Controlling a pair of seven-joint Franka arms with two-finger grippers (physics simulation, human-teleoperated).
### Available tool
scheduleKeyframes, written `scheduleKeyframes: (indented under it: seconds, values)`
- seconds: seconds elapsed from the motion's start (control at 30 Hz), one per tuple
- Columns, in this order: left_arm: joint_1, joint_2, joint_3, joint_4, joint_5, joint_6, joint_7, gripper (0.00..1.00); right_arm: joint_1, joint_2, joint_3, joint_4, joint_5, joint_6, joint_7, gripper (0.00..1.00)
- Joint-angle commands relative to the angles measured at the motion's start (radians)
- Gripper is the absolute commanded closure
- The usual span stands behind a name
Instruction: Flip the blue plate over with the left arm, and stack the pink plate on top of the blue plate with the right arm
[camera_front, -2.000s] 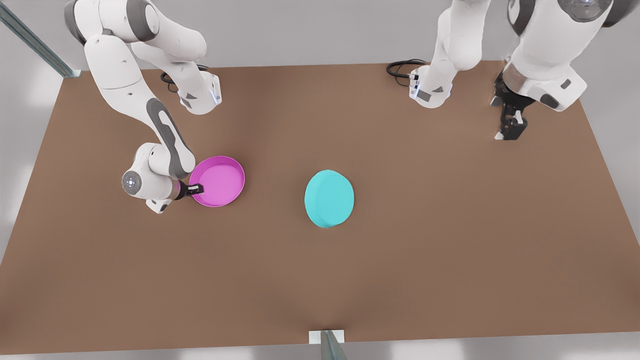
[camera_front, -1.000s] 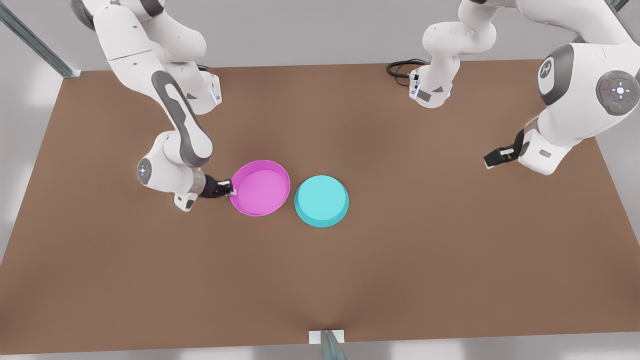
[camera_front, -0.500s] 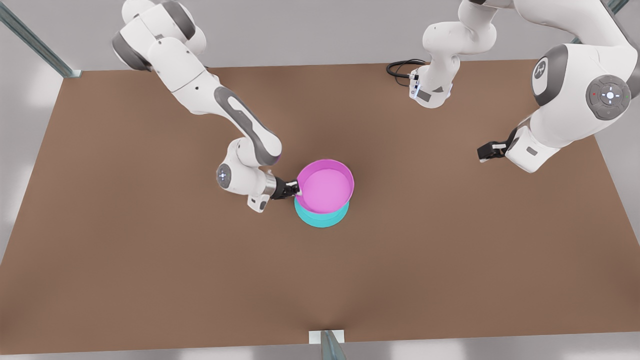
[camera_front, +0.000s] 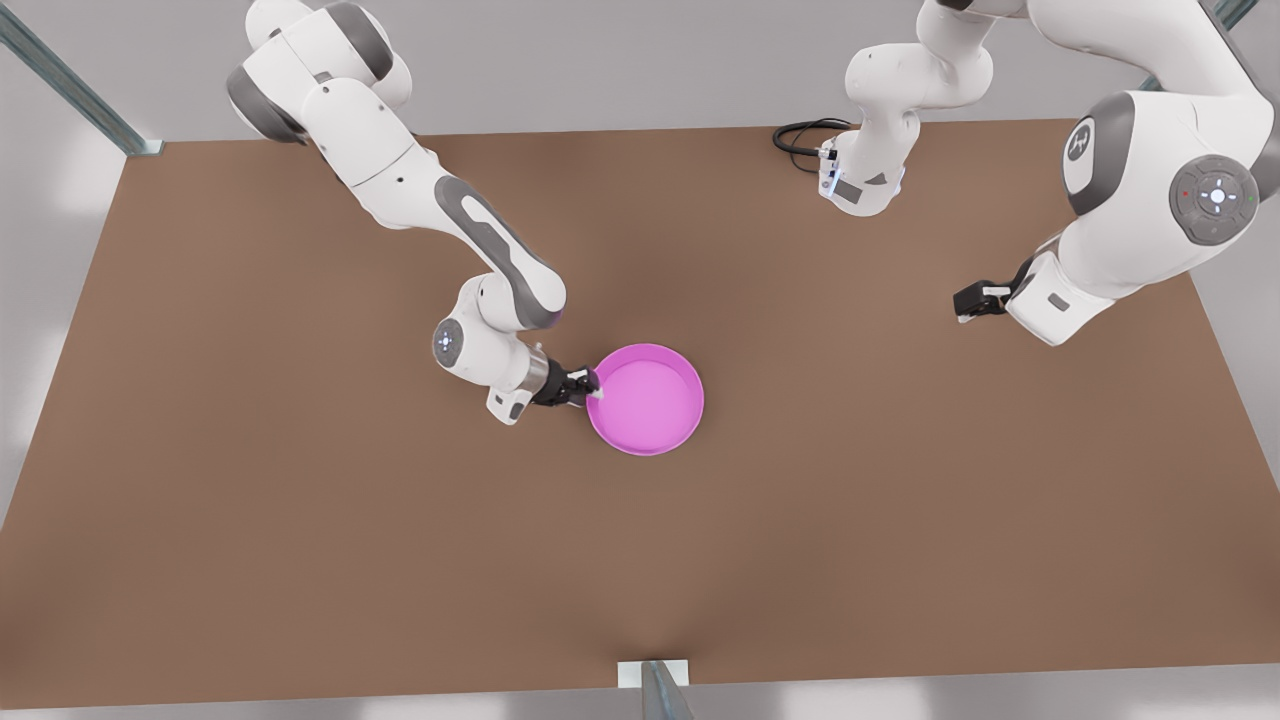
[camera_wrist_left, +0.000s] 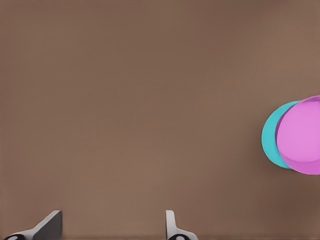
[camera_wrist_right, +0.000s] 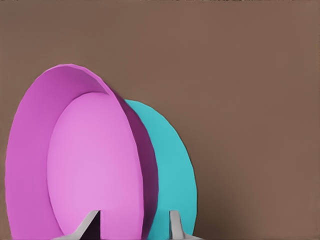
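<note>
The pink plate (camera_front: 648, 400) lies rim up at the table's middle, right on top of the blue plate (camera_wrist_right: 172, 160), which it covers in the front view. A turquoise crescent of the blue plate (camera_wrist_left: 270, 140) sticks out from under the pink plate (camera_wrist_left: 302, 136) in the left wrist view. My right gripper (camera_front: 593, 388) is at the pink plate's (camera_wrist_right: 90, 165) edge on the front view's left, its fingers (camera_wrist_right: 91, 224) straddling the rim and parted. My left gripper (camera_front: 968, 300) hovers open and empty near the front view's right edge, over bare table (camera_wrist_left: 114, 214).
The brown table (camera_front: 300, 520) is bare all around the stack. Both arm bases (camera_front: 860, 180) stand at the far edge, with a black cable (camera_front: 800, 135) beside one. A metal post (camera_front: 660, 690) stands at the near edge's middle.
The right arm carried the pink plate across toward the front view's right and lowered it onto the blue plate, now covered. The left arm has drifted slightly and stays off to the side.
</note>
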Motion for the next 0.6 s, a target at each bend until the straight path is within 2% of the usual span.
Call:
scheduleKeyframes:
  seconds: [0.0,0.1,0.13,0.2,0.23,0.27,0.3,0.37,0.4,0.43,0.47,0.57]
  values:
    - [0.0,0.0,0.0,0.0,0.001,-0.001,0.047,0.0,-0.007,-0.01,0.0,0.001,0.0,0.012,0.055,0.0]
    - [0.0,0.0,0.0,0.0,0.001,-0.001,0.046,0.0,-0.041,-0.112,-0.049,0.001,-0.005,-0.073,0.049,0.0]
    - [0.0,0.0,0.0,0.0,0.001,-0.001,0.047,0.0,-0.05,-0.183,-0.107,0.003,-0.061,-0.179,0.049,0.0]
    - [0.0,-0.001,0.001,0.002,0.004,-0.042,0.047,0.0,-0.051,-0.296,-0.285,0.093,-0.371,-0.534,0.055,0.0]
    - [0.0,-0.001,0.003,0.002,0.003,-0.05,0.047,0.0,-0.053,-0.284,-0.369,0.37,-0.633,-0.951,0.063,0.0]
    - [0.0,-0.001,0.003,0.002,0.003,-0.05,0.047,0.0,-0.055,-0.278,-0.383,0.509,-0.753,-1.138,0.061,0.0]
    - [0.0,-0.001,0.003,0.002,0.004,-0.05,0.047,0.0,-0.055,-0.278,-0.383,0.587,-0.867,-1.225,0.063,0.0]
    - [-0.001,-0.003,0.001,0.002,0.006,-0.05,0.047,0.0,-0.109,-0.289,-0.406,0.631,-1.019,-1.233,0.029,0.0]
    - [-0.001,-0.002,0.0,0.002,0.006,-0.052,0.047,0.0,-0.179,-0.377,-0.414,0.596,-0.968,-1.244,0.165,0.0]
    - [-0.001,-0.003,0.0,0.002,0.006,-0.052,0.047,0.0,-0.183,-0.5,-0.414,0.416,-0.959,-1.119,0.252,0.0]
    - [-0.001,-0.003,0.0,0.002,0.006,-0.052,0.047,0.0,-0.19,-0.546,-0.416,0.346,-0.959,-1.072,0.247,0.0]
    - [0.0,-0.006,0.006,0.002,0.006,-0.062,0.049,0.0,-0.202,-0.517,-0.419,0.374,-0.935,-1.074,0.245,0.0]
